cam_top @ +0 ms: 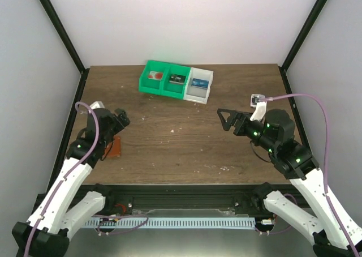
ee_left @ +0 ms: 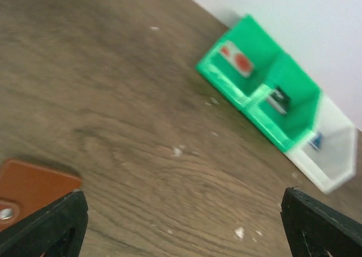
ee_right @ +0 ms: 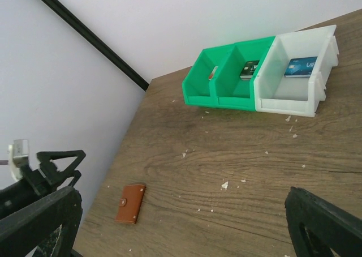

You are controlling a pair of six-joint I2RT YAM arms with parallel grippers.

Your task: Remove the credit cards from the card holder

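The card holder (ee_right: 130,203) is a small reddish-brown leather wallet. It lies closed and snapped shut on the table's left side, so any credit cards inside it are hidden. It also shows in the top view (cam_top: 116,149), partly under the left arm, and at the lower left of the left wrist view (ee_left: 31,186). My left gripper (cam_top: 120,121) hovers just beyond the wallet, open and empty (ee_left: 184,228). My right gripper (cam_top: 226,119) is open and empty over the table's right middle (ee_right: 181,228), far from the wallet.
A green-and-white three-compartment bin (cam_top: 167,89) stands at the back centre. It holds a red-and-white card (ee_left: 237,59), a dark card (ee_right: 249,69) and a blue card (ee_right: 300,67), one per compartment. White specks dot the wood. Walls close in on both sides.
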